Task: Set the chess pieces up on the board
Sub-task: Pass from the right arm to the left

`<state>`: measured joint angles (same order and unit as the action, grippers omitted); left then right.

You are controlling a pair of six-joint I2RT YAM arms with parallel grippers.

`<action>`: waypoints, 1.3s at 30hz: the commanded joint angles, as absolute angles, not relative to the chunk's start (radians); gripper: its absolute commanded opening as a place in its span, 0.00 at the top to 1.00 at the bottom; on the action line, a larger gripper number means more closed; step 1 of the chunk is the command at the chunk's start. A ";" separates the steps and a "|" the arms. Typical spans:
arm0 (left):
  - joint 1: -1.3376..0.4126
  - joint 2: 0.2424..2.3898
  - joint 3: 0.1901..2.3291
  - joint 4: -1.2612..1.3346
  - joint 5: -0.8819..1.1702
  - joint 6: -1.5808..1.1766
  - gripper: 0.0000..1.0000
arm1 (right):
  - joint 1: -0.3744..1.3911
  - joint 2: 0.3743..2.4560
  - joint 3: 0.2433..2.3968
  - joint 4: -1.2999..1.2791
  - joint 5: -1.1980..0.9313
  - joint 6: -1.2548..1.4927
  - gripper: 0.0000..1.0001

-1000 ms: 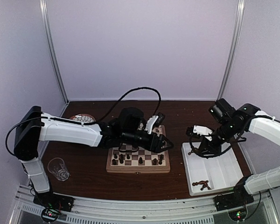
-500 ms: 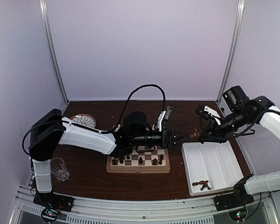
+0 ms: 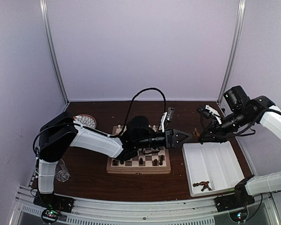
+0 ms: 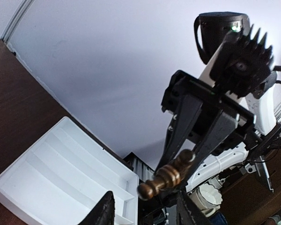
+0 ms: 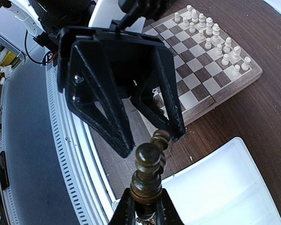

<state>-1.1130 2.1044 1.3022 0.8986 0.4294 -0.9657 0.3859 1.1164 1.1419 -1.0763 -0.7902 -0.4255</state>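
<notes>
The left gripper [image 5: 152, 143], jaws apart, flanks the brown chess piece [image 4: 165, 177], which hangs in midair at three o'clock of the board [image 3: 138, 169]. The right gripper [image 4: 186, 157] clamps its base. If the right lets go too early, the piece likely drops into the tray [image 3: 210, 161].

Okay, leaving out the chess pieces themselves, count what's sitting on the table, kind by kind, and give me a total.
Square wooden checkered chessboard: 1
White rectangular divided plastic tray: 1
Clear drinking glass: 1
Round dish holding small white things: 1
Total: 4
</notes>
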 commanded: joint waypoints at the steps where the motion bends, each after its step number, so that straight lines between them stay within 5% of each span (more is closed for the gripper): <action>1: -1.116 2.125 1.331 1.032 0.448 -1.003 0.54 | 0.377 1.124 1.149 -1.054 -0.816 -0.416 0.98; 12: -1.117 2.147 1.348 1.059 0.464 -1.032 0.54 | 0.374 1.132 1.150 -1.054 -0.827 -0.413 0.98; 39: -1.115 2.143 1.334 1.064 0.456 -1.065 0.90 | 0.362 1.131 1.132 -1.032 -0.770 -0.398 0.98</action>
<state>-1.1130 2.1414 1.3205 1.0431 0.4603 -1.0630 0.3725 1.1393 1.1408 -1.0550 -0.7937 -0.4110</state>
